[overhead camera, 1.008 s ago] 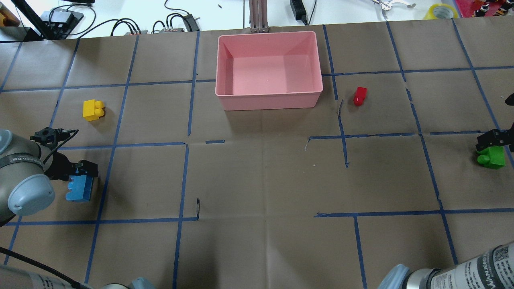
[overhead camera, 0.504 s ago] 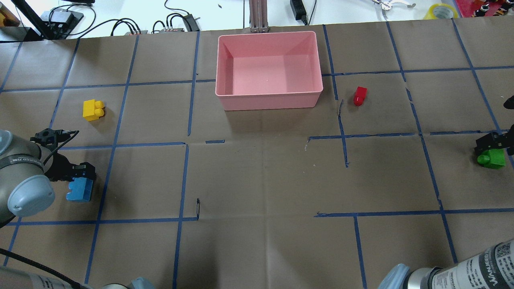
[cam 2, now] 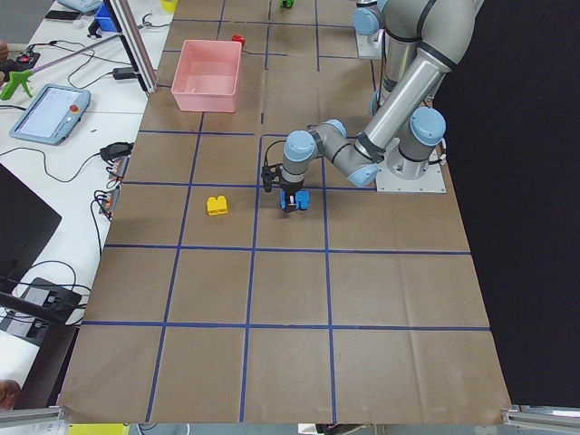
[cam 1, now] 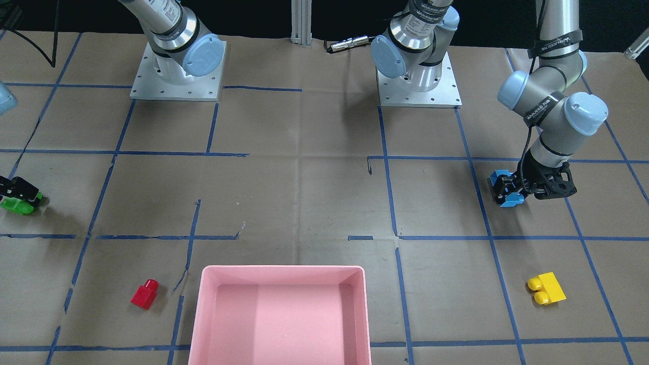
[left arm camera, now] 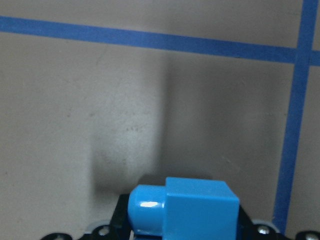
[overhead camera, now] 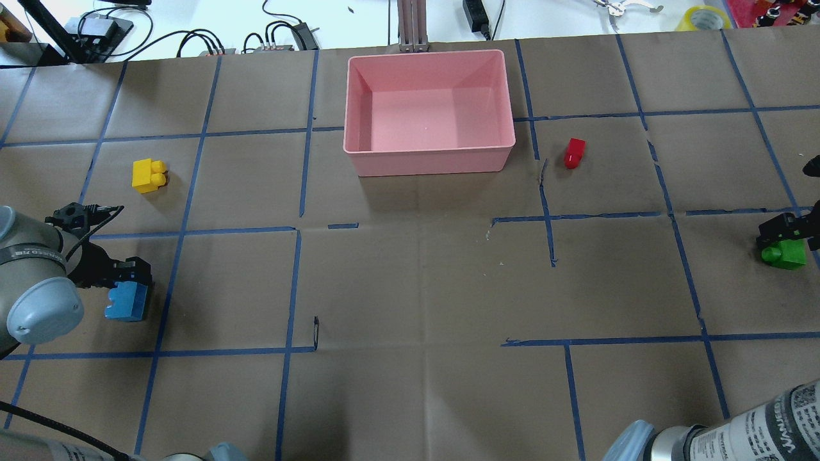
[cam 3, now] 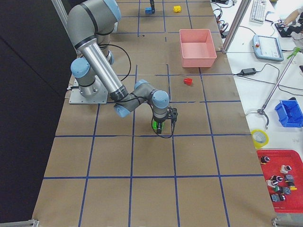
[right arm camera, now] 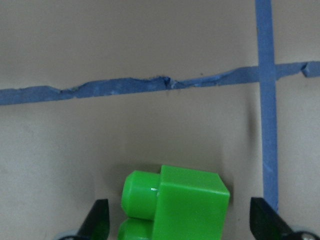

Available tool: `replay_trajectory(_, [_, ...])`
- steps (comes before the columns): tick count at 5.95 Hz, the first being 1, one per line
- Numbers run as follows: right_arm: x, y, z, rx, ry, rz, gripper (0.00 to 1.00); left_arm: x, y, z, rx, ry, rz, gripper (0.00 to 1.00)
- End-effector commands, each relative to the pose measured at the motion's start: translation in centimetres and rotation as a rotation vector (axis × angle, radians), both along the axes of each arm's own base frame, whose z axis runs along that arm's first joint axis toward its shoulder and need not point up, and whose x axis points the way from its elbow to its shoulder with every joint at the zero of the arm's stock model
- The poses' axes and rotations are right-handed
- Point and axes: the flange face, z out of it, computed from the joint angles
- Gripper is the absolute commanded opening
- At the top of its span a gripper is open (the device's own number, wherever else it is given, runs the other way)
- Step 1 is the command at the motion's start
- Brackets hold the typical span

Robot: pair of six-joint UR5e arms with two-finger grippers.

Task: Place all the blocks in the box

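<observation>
My left gripper (overhead camera: 131,278) is shut on the blue block (overhead camera: 128,303) at the table's left side; the block fills the gap between the fingers in the left wrist view (left arm camera: 190,210). My right gripper (overhead camera: 785,234) is open and straddles the green block (overhead camera: 785,256) at the far right; both fingers (right arm camera: 97,220) stand clear of the block (right arm camera: 175,205). The yellow block (overhead camera: 148,175) lies at the left, beyond the left gripper. The red block (overhead camera: 574,153) lies just right of the pink box (overhead camera: 429,160), which holds nothing.
Brown paper with a blue tape grid covers the table. Cables, a post and a tape roll (overhead camera: 705,17) lie beyond the far edge, behind the box. Both arm bases (cam 1: 418,86) stand at the near side.
My left gripper has closed on the blue block. My right gripper has lowered onto the green block. The yellow block, red block and box have not moved.
</observation>
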Motion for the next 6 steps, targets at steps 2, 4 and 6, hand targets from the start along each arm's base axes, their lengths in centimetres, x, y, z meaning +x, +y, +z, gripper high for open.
replay_trajectory(2, [0.0,0.0,0.1,0.0,0.007,0.001,0.55,2.6,-4.6,10.6,0.039,0.034,-0.013,0.09])
replay_trajectory(4, [-0.1,0.1,0.4,0.007,0.016,0.0,0.55,-0.6,-12.6,20.6,0.043,0.041,-0.084,0.09])
replay_trajectory(6, [-0.2,0.1,0.6,0.006,0.017,-0.001,0.55,-12.0,-20.6,23.4,-0.011,0.024,-0.067,0.09])
